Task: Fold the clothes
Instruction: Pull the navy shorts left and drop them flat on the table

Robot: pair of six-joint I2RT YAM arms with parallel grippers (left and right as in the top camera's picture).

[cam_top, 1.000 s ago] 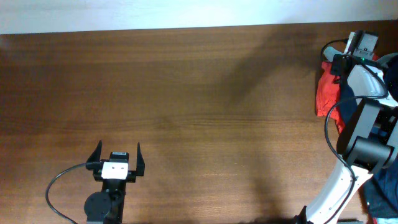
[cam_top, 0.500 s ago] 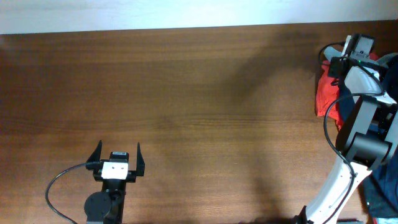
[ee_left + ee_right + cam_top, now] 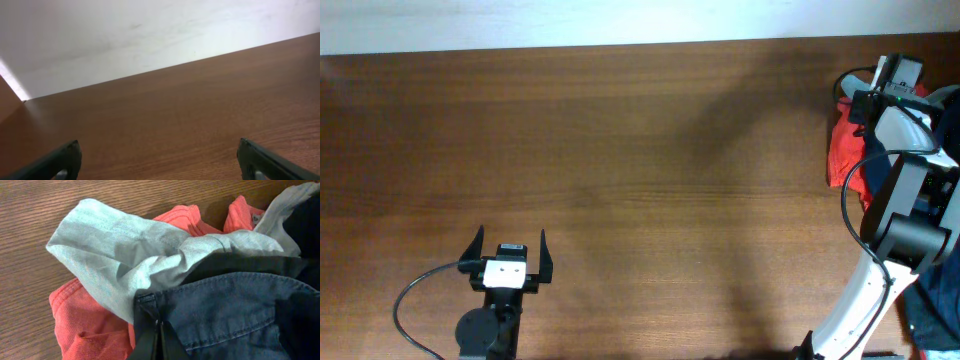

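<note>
A pile of clothes lies at the table's far right edge. In the right wrist view I see dark navy-blue shorts [image 3: 235, 305] on top, a black garment [image 3: 240, 262], a light grey garment [image 3: 115, 245] and an orange-red garment [image 3: 85, 325]. My right gripper [image 3: 159, 336] is shut on a seamed edge of the navy shorts. In the overhead view it [image 3: 882, 85] sits over the orange-red garment [image 3: 842, 140]. My left gripper [image 3: 510, 243] is open and empty at the front left, and its spread fingers [image 3: 159, 147] show over bare wood.
The brown wooden table [image 3: 670, 150] spreads between the two arms. A white wall [image 3: 125, 35] runs behind its far edge. More dark blue cloth [image 3: 935, 315] shows at the lower right corner, beside the right arm's base.
My right gripper has closed over the pile. The left arm has not moved.
</note>
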